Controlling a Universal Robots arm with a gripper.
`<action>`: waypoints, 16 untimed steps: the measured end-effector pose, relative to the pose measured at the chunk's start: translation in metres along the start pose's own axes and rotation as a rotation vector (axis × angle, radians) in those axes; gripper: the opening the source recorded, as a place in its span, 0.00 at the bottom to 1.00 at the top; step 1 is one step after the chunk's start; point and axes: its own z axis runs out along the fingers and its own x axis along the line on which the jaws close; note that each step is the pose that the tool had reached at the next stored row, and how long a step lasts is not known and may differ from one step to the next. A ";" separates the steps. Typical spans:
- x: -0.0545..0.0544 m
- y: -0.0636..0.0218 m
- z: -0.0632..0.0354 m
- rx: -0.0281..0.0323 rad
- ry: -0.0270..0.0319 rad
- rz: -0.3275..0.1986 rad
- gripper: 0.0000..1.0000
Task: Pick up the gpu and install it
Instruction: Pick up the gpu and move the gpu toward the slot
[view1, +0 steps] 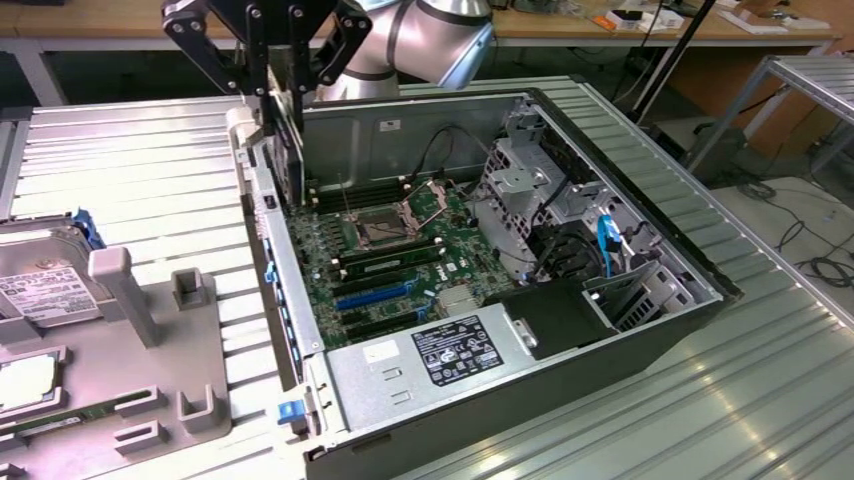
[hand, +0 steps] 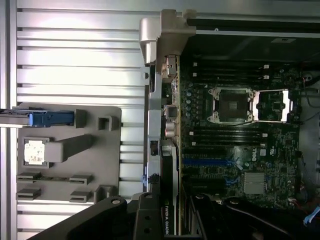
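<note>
Now the black end effector (view1: 280, 95) is clenched on the flat gpu card with the black shroud (view1: 283, 150). It holds the card upright above the rear edge of the open dark computer case (view1: 667, 240), which stands on the ribbed metal table (view1: 134, 150). The step in hand is the carrying (the card is not yet seated). In my judgement it calls for lining up the card edge over the blue slots (view1: 374, 295).

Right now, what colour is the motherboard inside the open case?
The motherboard is green, best seen in the wrist view.
</note>
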 end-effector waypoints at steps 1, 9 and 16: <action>-0.004 0.0002 0.0000 0.0000 0.0000 0.000 0.27; -0.026 0.0022 0.0002 0.0000 0.0001 -0.002 0.27; -0.041 0.0036 0.0004 0.0000 0.0000 -0.003 0.27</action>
